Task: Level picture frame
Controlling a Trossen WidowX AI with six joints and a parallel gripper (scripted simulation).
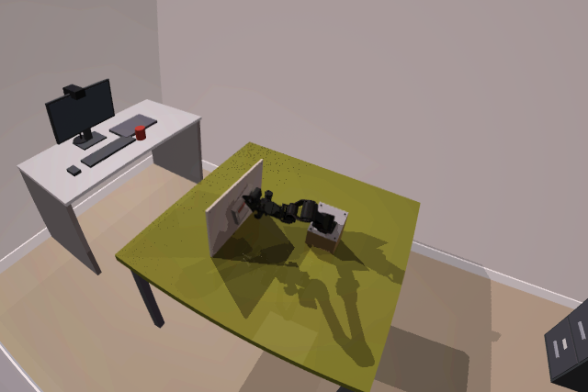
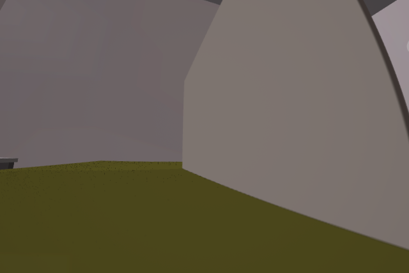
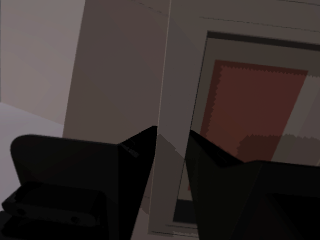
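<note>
The picture frame has a pale grey border and a dark red picture. It hangs on the small upright wall panel on the olive table. In the wrist view the frame's edge runs steeply, slightly tilted. My gripper is shut on the frame's pale edge, one black finger on each side of it. The screw and the notched strip are hidden behind the frame. The exterior view shows only the panel's bare back.
The arm's base box stands on the table right of the panel. A white desk with a monitor, keyboard and red cup stands at the far left. A dark cabinet is at the lower right.
</note>
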